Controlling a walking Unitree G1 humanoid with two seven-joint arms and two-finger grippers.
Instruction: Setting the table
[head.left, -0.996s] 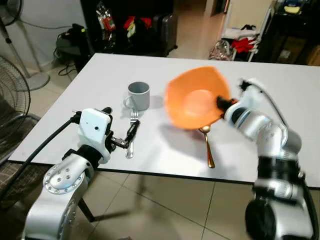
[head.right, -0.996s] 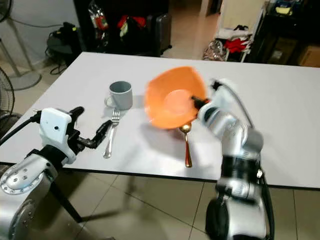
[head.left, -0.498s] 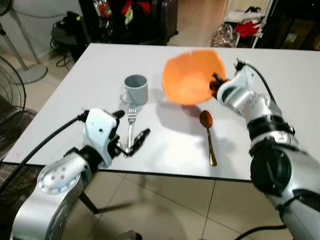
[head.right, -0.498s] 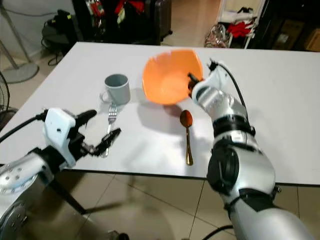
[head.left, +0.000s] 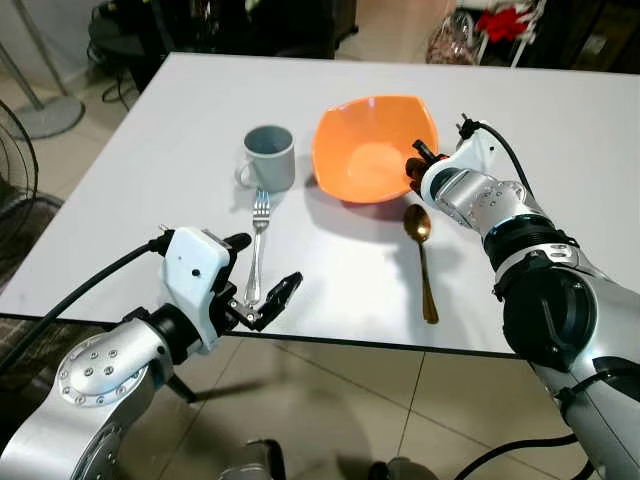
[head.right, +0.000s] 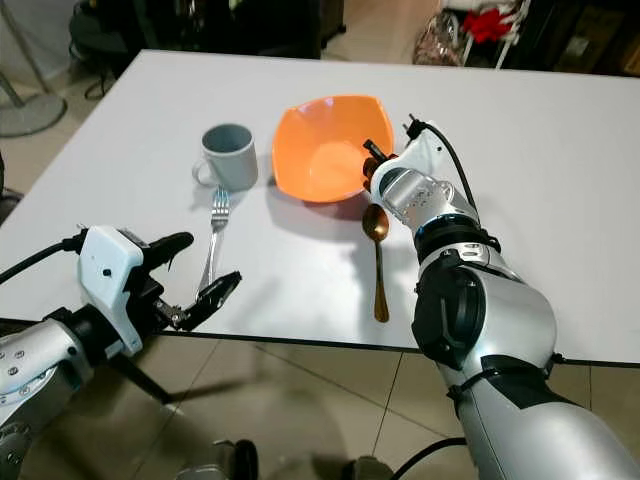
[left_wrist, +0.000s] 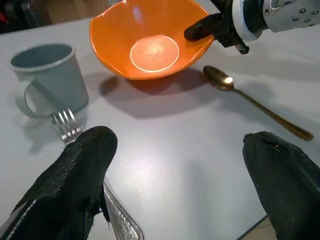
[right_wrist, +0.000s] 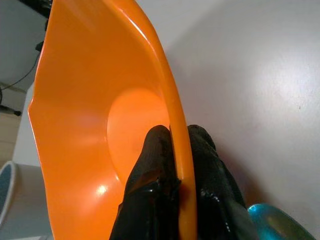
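The right gripper (head.left: 414, 166) is pinched closed with its arm extended forward; the left gripper (head.left: 262, 282) hovers spread.

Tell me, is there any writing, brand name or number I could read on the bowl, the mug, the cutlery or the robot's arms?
None can be read: the orange bowl, grey mug, fork and spoon are plain.
The right claw pinching the bowl's rim and the left claw bear no legible marking.
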